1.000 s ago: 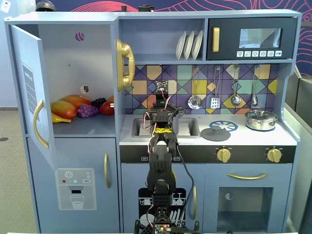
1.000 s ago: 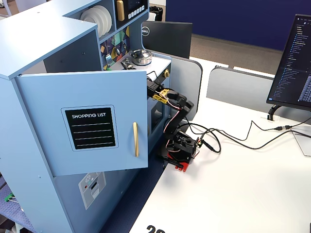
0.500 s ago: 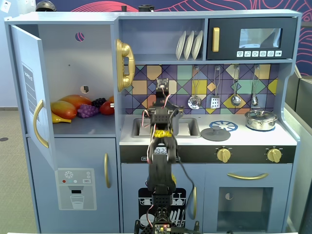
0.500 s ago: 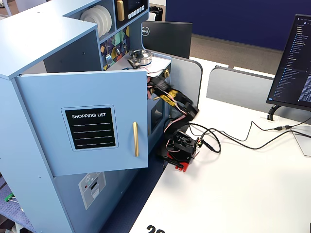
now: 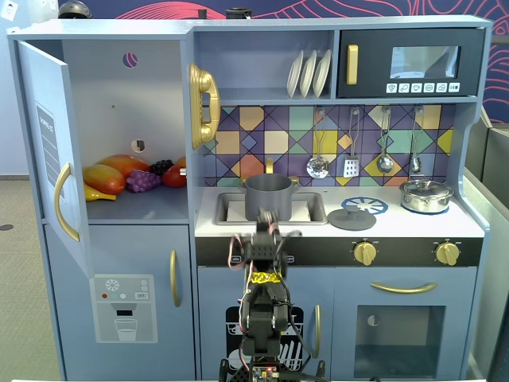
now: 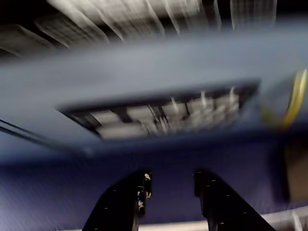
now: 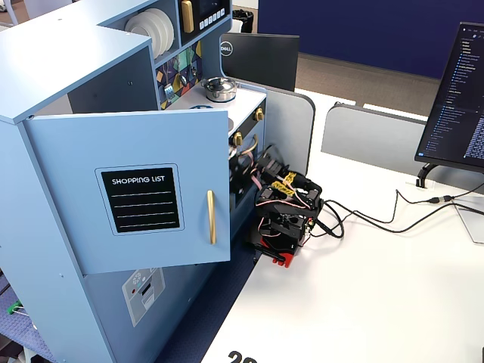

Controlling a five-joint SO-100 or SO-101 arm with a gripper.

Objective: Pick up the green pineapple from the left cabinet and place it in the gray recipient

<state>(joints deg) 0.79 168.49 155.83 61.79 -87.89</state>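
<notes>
We are hanging our gripper [image 6: 171, 190] empty, jaws slightly parted. No green pineapple is showing in the left cabinet [image 5: 127, 119]; reaching blindly risks grabbing the grapes [image 5: 143, 181].

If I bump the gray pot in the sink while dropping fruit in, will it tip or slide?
The gray pot looks wide and squat and stands upright, so tipping seems unlikely. It looks like a light toy, so a bump would probably slide it, though the walls of the sink should stop it.
</notes>
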